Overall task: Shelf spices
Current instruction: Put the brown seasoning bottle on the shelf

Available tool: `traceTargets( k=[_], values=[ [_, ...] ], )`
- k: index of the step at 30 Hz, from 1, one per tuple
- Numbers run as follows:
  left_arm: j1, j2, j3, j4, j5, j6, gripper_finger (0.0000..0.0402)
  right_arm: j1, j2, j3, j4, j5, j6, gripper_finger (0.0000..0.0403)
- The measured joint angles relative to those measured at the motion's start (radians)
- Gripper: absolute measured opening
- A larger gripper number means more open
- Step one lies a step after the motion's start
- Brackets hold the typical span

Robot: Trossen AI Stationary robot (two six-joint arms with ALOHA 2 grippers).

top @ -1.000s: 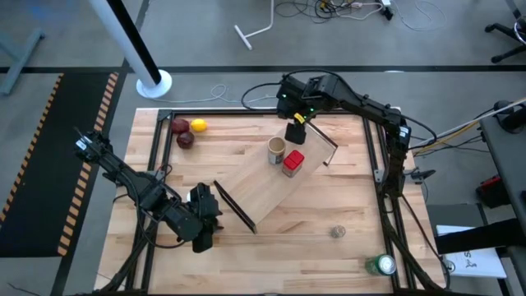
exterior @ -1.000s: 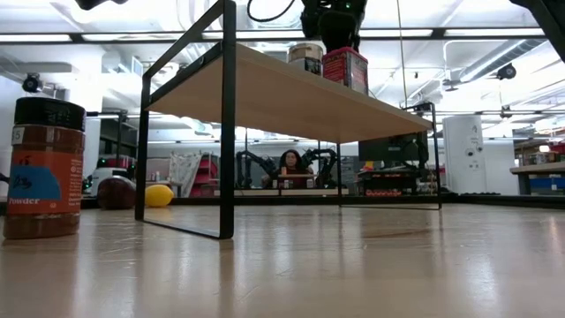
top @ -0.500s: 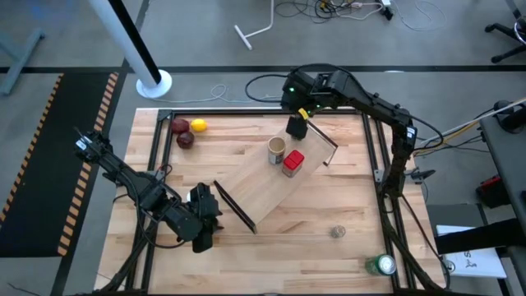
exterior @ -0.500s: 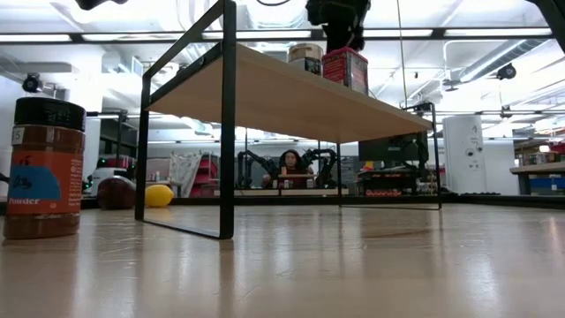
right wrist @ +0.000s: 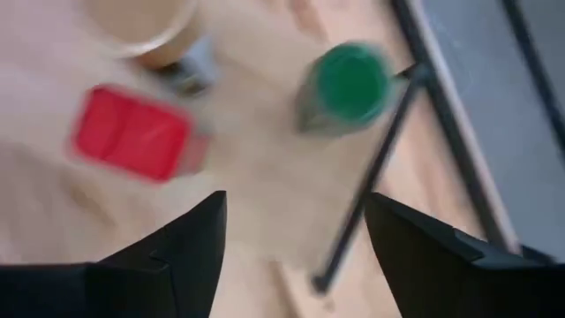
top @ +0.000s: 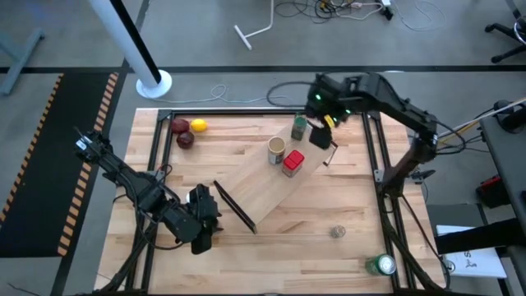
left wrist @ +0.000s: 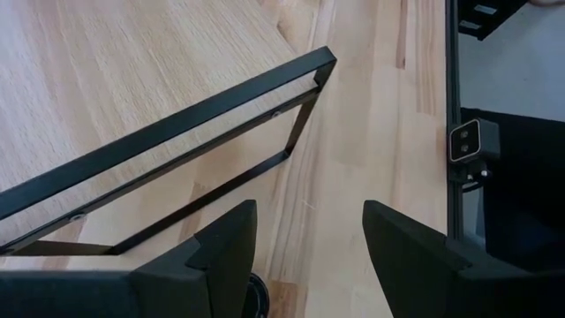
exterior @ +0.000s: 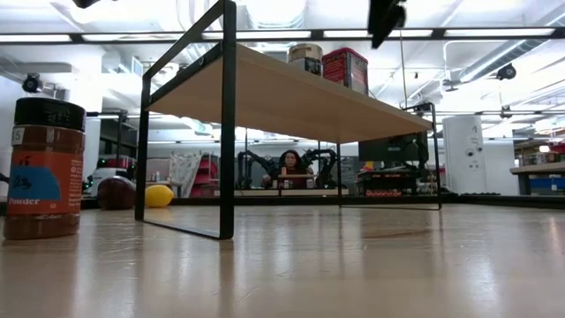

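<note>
The shelf (top: 271,185) stands slantwise on the table. On its far end stand the tan jar (top: 277,150), the red boxy jar (top: 293,163) and the green-lidded jar (top: 299,127). My right gripper (top: 322,138) hovers open just right of the green-lidded jar (right wrist: 351,81), above the shelf's end rail. The tiny grey-lidded jar (top: 338,233) stands on the table near the right edge. My left gripper (top: 201,220) waits open at the shelf's near end (left wrist: 177,141). The black-lidded jar (exterior: 44,168) stands on the table there. The white-lidded jar is mostly hidden under my left gripper.
Two red fruits (top: 182,131) and a yellow one (top: 198,126) lie at the far left of the table. A green drink can (top: 380,265) stands at the near right corner. A black frame (top: 374,156) runs along the table's edges. A person sits in the room behind (exterior: 289,163).
My right gripper has drawn away from the green-lidded jar, going up and toward the table's right edge. The jar, hidden beneath it before, now stands uncovered on the shelf's far end. The left arm has kept still.
</note>
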Motion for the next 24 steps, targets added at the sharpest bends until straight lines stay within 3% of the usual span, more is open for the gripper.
traceTargets(
  k=[9,14,20,24],
  values=[
    [-0.011,0.064,-0.004,0.010,-0.002,0.014,0.0197,0.255,-0.205,-0.359,0.030,-0.009,0.193,0.0226],
    [-0.008,0.103,-0.005,0.042,-0.002,0.074,0.0197,0.464,-0.291,-0.606,0.204,-0.008,0.316,0.0226],
    [-0.005,0.109,-0.003,0.117,-0.004,0.146,0.0197,0.707,-0.309,-0.806,0.435,-0.001,0.501,0.0237],
    [-0.004,0.109,0.017,0.122,-0.019,0.166,0.0197,0.819,-0.269,-0.876,0.474,0.018,0.656,0.0235]
  ],
)
